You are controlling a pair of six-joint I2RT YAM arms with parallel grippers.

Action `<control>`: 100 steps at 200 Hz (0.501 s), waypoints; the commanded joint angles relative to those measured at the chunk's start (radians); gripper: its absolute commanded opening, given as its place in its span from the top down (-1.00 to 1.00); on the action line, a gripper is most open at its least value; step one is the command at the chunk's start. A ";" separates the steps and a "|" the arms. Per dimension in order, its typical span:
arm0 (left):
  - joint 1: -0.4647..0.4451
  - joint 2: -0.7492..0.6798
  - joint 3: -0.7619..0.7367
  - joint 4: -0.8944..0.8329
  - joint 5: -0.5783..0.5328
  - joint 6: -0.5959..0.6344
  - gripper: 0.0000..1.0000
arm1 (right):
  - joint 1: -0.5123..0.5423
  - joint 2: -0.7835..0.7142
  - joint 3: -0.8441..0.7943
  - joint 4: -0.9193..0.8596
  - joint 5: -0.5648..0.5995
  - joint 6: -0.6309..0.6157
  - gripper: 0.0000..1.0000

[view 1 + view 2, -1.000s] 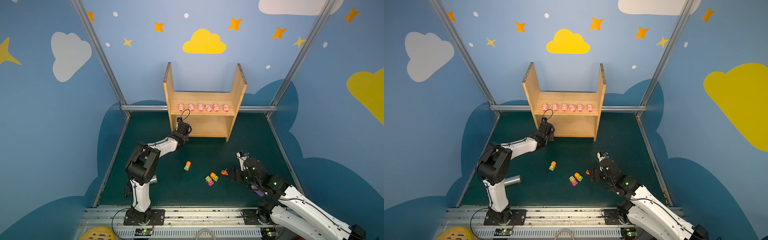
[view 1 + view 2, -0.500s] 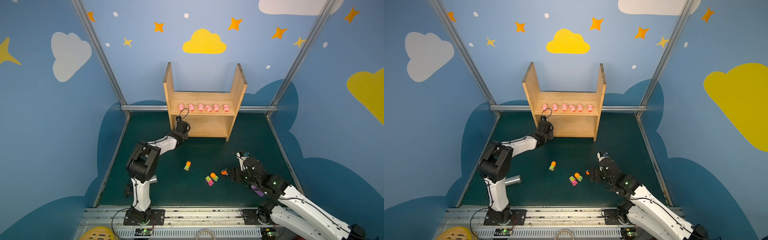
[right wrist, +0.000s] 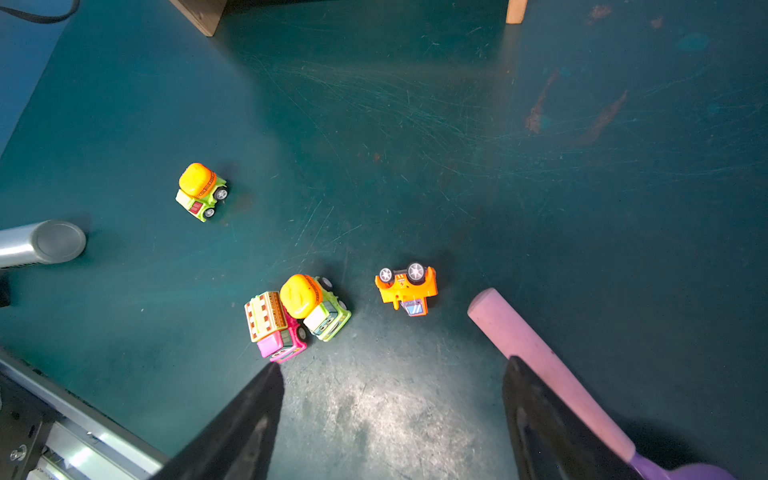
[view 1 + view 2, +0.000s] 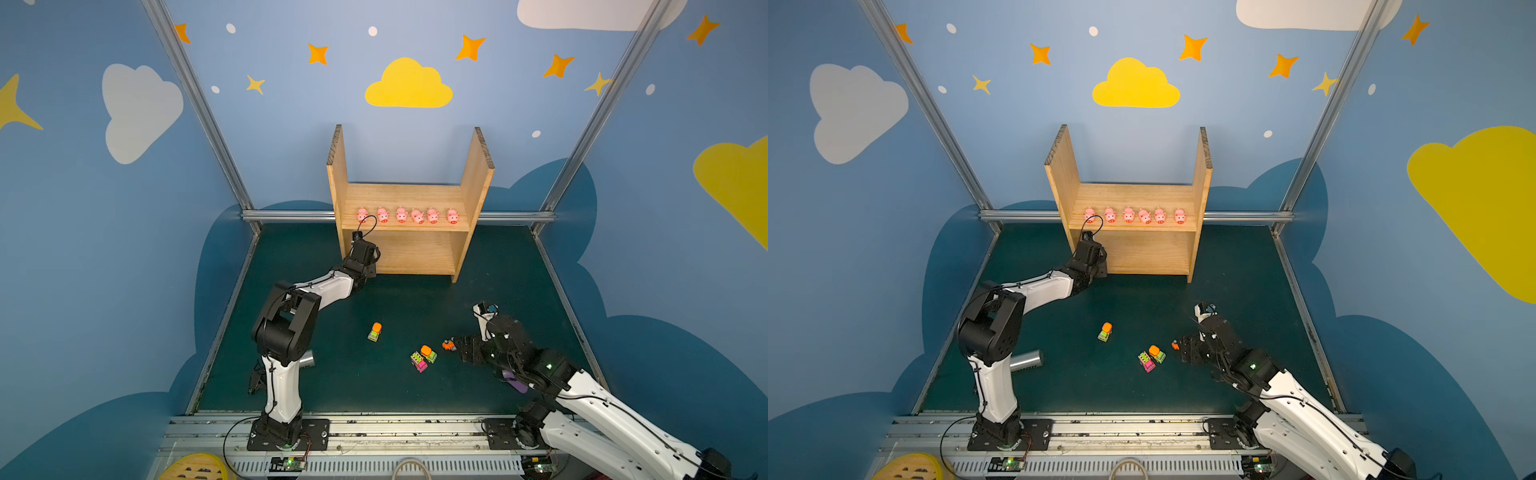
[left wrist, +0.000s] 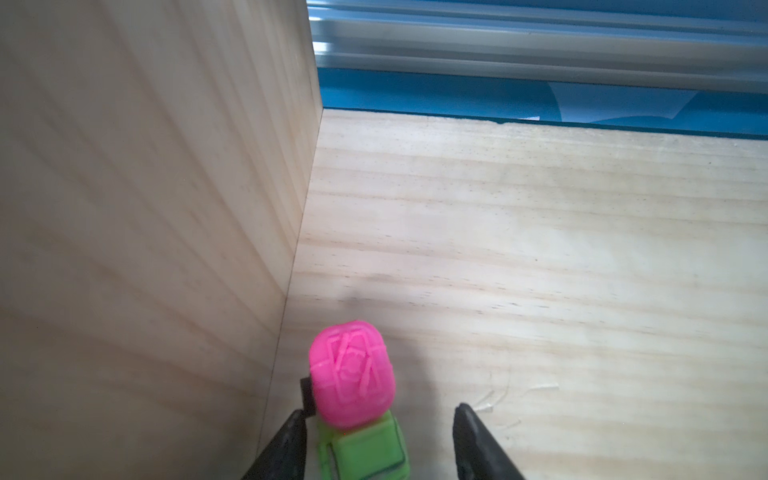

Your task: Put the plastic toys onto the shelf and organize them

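Observation:
The shelf stands at the back, with several pink pigs in a row on its upper board. My left gripper is open inside the lower compartment. A pink and green truck rests on the lower board between its fingers, close to the left side panel. On the floor lie an orange and lime mixer, a pink truck against a second mixer, and an orange vehicle tipped over. My right gripper hangs open just short of them, holding nothing.
A purple scoop with a pink handle lies beside my right gripper's finger. A silver cylinder lies on the floor by the left arm's base. A metal rail runs behind the shelf.
The left arm has reached slightly further into the shelf's lower compartment. The right arm and the floor toys have not moved.

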 commanded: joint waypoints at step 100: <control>0.016 0.014 0.042 -0.006 0.038 0.021 0.38 | -0.008 0.032 0.051 -0.011 0.001 -0.010 -0.63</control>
